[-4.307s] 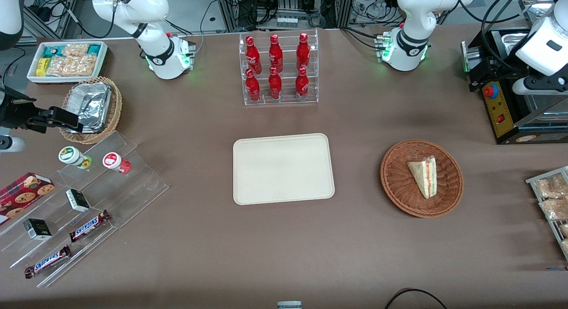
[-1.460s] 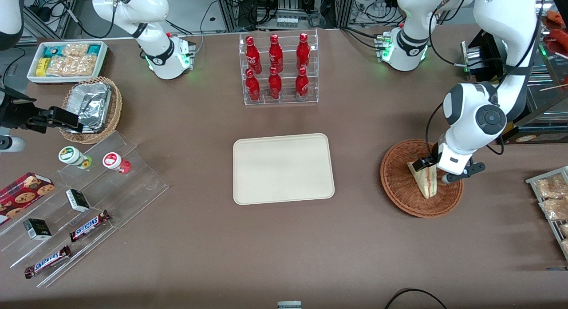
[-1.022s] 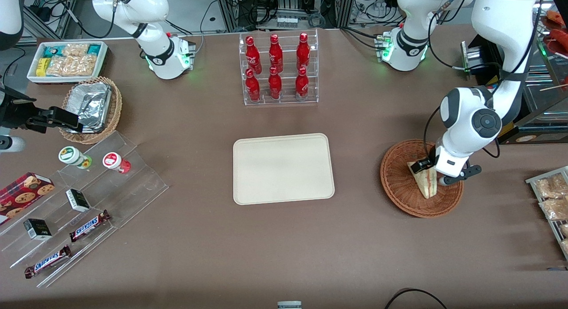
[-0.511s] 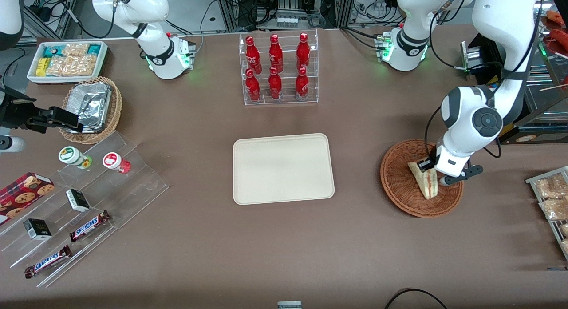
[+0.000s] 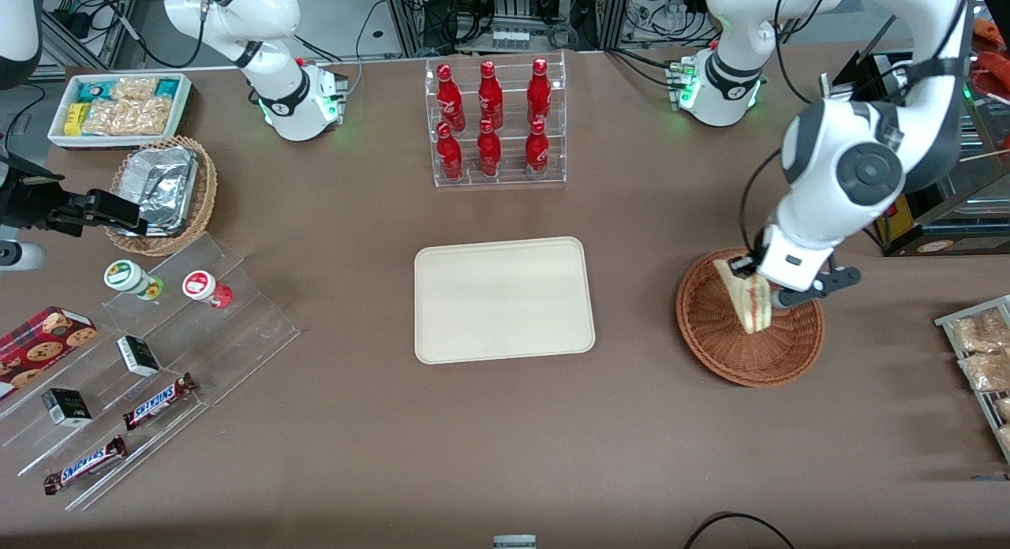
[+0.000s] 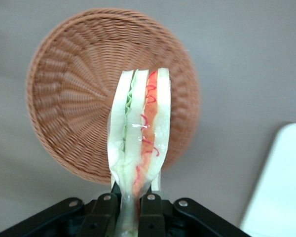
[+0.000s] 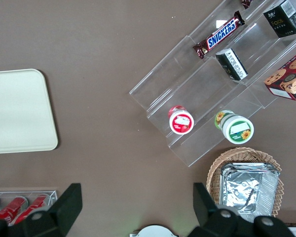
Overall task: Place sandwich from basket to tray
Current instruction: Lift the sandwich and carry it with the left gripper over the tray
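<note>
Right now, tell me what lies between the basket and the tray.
Only bare brown tabletop, in the front view, between basket and tray; the gripper holds the sandwich above the basket.

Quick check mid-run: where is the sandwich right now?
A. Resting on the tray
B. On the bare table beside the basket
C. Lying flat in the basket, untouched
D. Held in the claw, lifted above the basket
D. The claw is shut on the sandwich, which hangs clear above the basket; the tray holds nothing yet.
</note>
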Available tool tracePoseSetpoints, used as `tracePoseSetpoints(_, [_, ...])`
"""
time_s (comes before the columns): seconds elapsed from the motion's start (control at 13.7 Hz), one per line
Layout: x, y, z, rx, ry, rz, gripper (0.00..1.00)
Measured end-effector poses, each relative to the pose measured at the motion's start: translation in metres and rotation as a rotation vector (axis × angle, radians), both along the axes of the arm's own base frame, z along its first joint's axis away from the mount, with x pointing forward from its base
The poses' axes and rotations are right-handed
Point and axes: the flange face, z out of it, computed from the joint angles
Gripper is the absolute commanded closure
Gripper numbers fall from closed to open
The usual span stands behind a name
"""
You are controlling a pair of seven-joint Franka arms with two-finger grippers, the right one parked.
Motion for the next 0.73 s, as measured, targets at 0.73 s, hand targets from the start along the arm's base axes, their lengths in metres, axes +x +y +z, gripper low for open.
tracePoseSetpoints(0.73, [-0.056, -0.271, -0.025, -0.084, 0.026, -0.266, 1.0])
